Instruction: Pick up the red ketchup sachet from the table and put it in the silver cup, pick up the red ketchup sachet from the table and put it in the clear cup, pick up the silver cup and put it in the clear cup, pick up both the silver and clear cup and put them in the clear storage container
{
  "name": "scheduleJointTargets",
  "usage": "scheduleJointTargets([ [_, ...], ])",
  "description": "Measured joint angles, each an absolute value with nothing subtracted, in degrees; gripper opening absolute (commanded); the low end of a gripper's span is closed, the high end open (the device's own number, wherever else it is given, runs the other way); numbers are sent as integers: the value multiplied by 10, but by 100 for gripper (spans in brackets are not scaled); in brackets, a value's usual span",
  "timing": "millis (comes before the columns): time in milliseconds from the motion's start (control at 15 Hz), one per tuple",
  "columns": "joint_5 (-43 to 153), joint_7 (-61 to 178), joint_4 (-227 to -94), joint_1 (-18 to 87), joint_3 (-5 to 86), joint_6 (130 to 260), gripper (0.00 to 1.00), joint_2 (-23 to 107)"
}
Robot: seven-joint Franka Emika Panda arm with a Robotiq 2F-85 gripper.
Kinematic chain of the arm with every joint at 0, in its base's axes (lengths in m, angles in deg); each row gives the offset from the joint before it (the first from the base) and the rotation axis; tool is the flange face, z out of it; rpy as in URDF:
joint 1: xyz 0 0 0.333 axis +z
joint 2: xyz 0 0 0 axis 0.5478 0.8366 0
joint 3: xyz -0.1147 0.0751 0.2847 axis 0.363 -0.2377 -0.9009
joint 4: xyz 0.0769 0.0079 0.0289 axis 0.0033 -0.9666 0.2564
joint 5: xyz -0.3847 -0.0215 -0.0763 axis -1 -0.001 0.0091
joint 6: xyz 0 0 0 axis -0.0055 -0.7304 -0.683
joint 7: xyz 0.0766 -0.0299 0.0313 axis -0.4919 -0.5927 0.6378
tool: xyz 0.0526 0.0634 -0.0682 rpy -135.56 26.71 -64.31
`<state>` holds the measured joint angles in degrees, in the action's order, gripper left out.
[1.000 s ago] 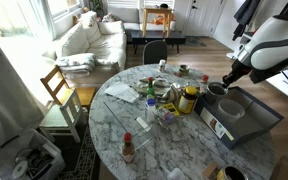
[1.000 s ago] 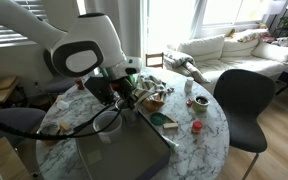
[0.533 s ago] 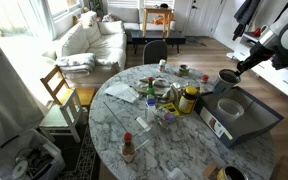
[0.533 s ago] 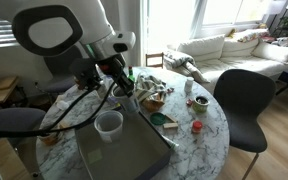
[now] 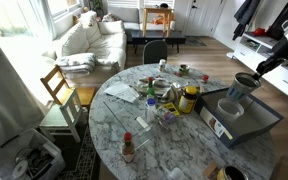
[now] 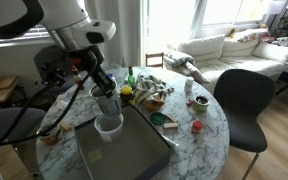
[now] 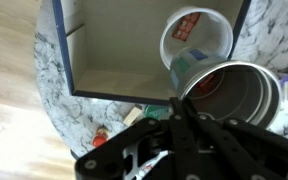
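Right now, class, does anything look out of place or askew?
The silver cup hangs, seemingly tilted, in the gripper above the grey storage container, while the clear cup already stands inside it alone. Nothing looks spilled.

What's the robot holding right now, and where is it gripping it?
The hand holds the silver cup by its rim, above the grey storage container.

One silver cup (image 7: 246,100), one clear cup (image 7: 220,36) and one grey storage container (image 7: 112,48).
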<state>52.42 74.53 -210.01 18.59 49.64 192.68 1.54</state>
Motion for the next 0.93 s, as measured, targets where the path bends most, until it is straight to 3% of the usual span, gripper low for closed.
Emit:
scheduleJointTargets([
  [933, 565, 804, -2161, 214, 536, 2059, 1, 121],
])
